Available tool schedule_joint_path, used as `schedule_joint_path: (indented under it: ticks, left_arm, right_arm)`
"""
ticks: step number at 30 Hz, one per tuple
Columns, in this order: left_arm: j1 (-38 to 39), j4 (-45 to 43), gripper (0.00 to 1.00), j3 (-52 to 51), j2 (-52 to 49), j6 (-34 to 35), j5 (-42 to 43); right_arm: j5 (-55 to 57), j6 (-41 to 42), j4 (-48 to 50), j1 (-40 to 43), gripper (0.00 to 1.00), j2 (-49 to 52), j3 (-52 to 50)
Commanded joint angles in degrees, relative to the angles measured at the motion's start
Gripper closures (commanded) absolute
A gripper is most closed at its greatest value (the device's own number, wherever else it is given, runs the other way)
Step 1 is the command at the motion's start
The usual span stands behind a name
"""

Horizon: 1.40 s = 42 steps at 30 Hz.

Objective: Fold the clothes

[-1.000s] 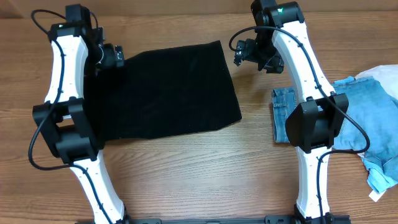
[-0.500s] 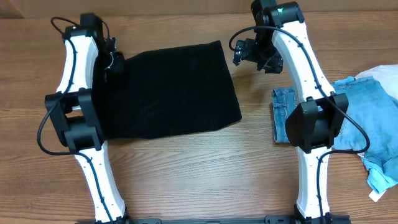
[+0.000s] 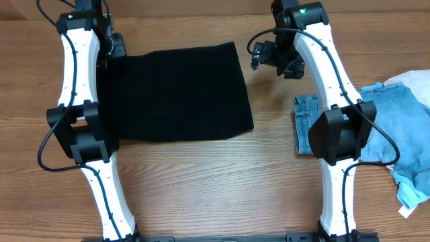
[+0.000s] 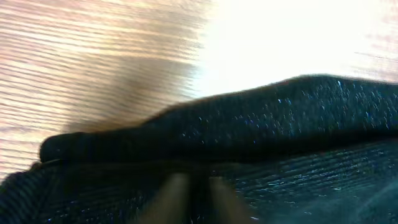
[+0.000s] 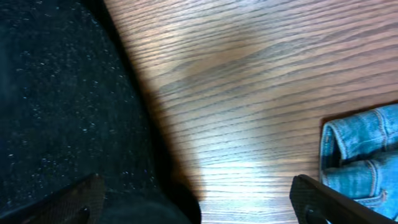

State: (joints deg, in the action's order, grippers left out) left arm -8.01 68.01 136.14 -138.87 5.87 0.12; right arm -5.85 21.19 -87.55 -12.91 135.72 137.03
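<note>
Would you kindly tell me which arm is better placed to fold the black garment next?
Left, probably: the left gripper pinches the black garment's far-left corner; the right gripper hangs open beside it.

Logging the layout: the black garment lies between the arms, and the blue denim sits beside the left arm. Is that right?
Not quite. The black garment is placed as you say, but the blue denim sits beside the right arm, not the left; the overhead view shows it.
</note>
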Motion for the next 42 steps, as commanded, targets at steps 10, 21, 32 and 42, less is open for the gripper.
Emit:
schedule_joint_path:
  ticks: [10, 21, 32, 42]
  left_arm:
    - [-0.68, 21.53, 0.00, 5.35, 4.20, 8.79, 6.16]
    - [-0.09, 28.81, 0.00, 5.29, 4.20, 10.01, 8.94]
    - [-0.11, 28.81, 0.00, 5.29, 4.20, 9.99, 8.94]
    - [-0.11, 28.81, 0.00, 5.29, 4.20, 9.22, 8.92]
  right_arm:
    - [-10.99, -16.02, 6.86, -3.04, 0.00, 0.81, -5.42]
    - [-31.69, -24.65, 22.47, 3.52, 0.00, 0.81, -23.39]
    - [-40.17, -23.96, 34.14, -3.41, 0.00, 0.83, -34.01]
    - [-36.17, -15.34, 38.18, -5.22, 0.96, 0.81, -34.42]
